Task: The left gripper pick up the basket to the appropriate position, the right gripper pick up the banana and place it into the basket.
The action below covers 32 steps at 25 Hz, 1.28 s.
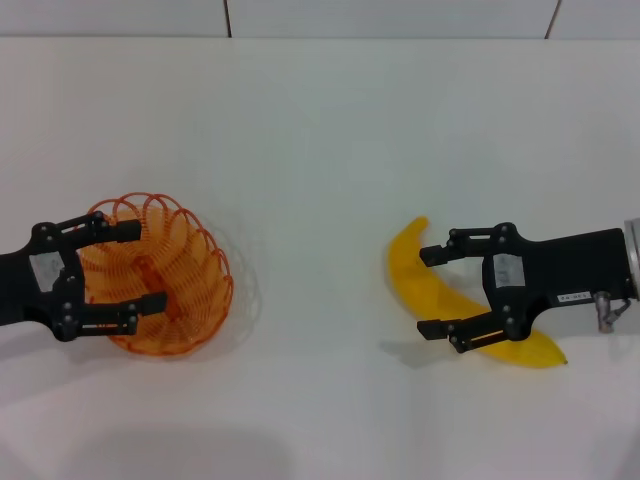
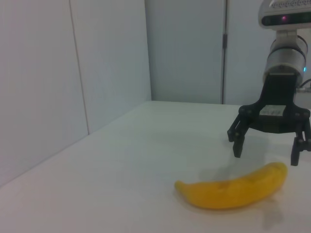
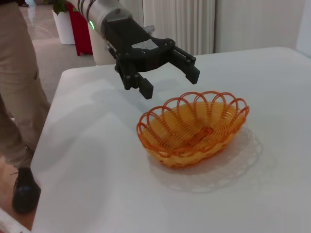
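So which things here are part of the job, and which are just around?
Part of the job:
basket
banana
left gripper, open over the basket
right gripper, open over the banana

Just around:
white table
person standing
red bin

White table: basket, banana

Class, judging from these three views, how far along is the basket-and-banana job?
Nothing is finished. The open left gripper hovers above the basket, which rests on the table. The open right gripper hangs over the banana, not gripping it. Lifting the basket, grasping and placing the banana remain.
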{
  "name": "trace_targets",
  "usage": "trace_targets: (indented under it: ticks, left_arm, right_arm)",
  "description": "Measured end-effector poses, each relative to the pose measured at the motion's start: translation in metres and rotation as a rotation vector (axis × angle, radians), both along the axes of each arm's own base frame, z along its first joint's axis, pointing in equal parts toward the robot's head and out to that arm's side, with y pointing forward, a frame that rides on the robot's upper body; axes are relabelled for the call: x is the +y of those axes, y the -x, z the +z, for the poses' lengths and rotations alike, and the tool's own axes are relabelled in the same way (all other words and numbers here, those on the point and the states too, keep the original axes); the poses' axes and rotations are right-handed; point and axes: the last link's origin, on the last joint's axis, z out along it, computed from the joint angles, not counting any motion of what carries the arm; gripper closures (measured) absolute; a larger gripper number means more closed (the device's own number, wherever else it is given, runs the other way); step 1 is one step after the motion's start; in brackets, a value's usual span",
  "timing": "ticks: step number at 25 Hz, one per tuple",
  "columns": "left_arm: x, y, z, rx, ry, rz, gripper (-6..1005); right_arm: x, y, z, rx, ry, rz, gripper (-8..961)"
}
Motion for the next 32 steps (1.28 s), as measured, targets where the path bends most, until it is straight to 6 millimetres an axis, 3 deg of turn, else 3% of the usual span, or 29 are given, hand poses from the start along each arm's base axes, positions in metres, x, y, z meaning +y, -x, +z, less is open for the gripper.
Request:
trace_targets:
  ticks: [12,18,23,32]
  left_arm:
    - [0.009,-0.001,0.004,-0.030,-0.043,0.059,89]
    - [0.031,-0.003,0.041,-0.054,-0.081,0.227,90]
    - [0.055,-0.004,0.065,0.025,-0.078,0.414,90]
    - [0.090,-0.024,0.073,0.249,0.009,0.538,90]
  right_arm:
    - [0.002,0.001,0.000,0.006,-0.002,-0.006,77]
    - [0.003,0.002,0.000,0.003,0.001,-0.004,77]
    - [0.005,0.003,0.000,0.003,-0.001,0.000,77]
    - [0.006,0.004,0.001,0.001,0.002,-0.006,77]
